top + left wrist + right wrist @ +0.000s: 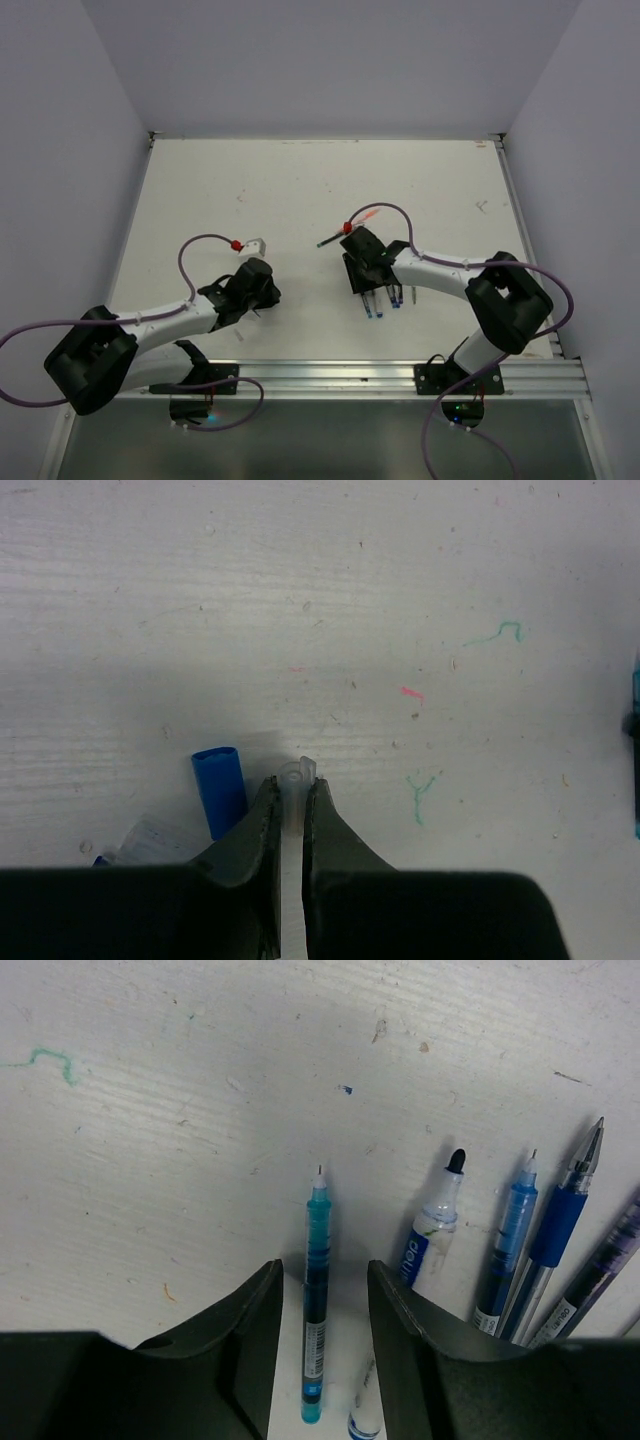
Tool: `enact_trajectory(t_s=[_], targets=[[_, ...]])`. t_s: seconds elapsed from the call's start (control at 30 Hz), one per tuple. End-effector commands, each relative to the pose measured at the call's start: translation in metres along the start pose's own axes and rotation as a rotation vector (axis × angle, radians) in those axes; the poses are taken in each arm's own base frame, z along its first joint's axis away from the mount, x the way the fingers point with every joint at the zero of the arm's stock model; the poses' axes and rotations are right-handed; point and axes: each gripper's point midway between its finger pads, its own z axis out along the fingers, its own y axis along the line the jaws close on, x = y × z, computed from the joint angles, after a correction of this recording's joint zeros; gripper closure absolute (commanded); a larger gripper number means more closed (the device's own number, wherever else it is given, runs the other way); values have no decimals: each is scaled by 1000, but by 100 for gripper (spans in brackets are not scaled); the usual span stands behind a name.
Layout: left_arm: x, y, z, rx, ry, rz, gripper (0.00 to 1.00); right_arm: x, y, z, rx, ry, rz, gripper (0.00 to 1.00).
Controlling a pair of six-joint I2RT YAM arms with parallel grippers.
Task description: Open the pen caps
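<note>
In the left wrist view my left gripper [290, 785] is shut on a small clear pen cap [300, 773] whose end pokes out past the fingertips, low over the table. A blue pen cap [219, 788] lies on the table just left of the fingers. My right gripper [322, 1272] is open, and a teal pen [318, 1290] lies on the table between its fingers with a gap on each side. The pen's fine tip is bare and points away. From above, the left gripper [268, 297] and the right gripper [363, 283] sit near mid-table.
Right of the teal pen lie several uncapped pens: a black-tipped marker [438, 1222], a blue pen [510, 1245] and a blue-grip pen [560, 1225]. The black-tipped marker lies under the right fingers. From above the pens [385, 302] lie below the right gripper.
</note>
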Motion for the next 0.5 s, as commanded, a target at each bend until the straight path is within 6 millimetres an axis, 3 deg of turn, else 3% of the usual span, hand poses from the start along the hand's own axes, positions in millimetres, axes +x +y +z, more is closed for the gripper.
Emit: enact_trajectory(t_s=[0.0, 0.07, 0.13, 0.27, 0.47], targets=[[2, 19, -2, -82, -14, -14, 98, -13, -1, -8, -3, -48, 3, 57], [1, 20, -2, -83, -22, -20, 93, -14, 1, -12, -16, -62, 3, 48], [-1, 17, -3, -75, -29, -31, 82, -20, 2, -20, -34, -90, 0, 43], [-5, 17, -5, -79, -38, -34, 66, -25, 3, -32, -56, -127, -10, 42], [-13, 8, -8, -50, -61, -33, 58, -32, 5, -49, -95, -170, -5, 41]])
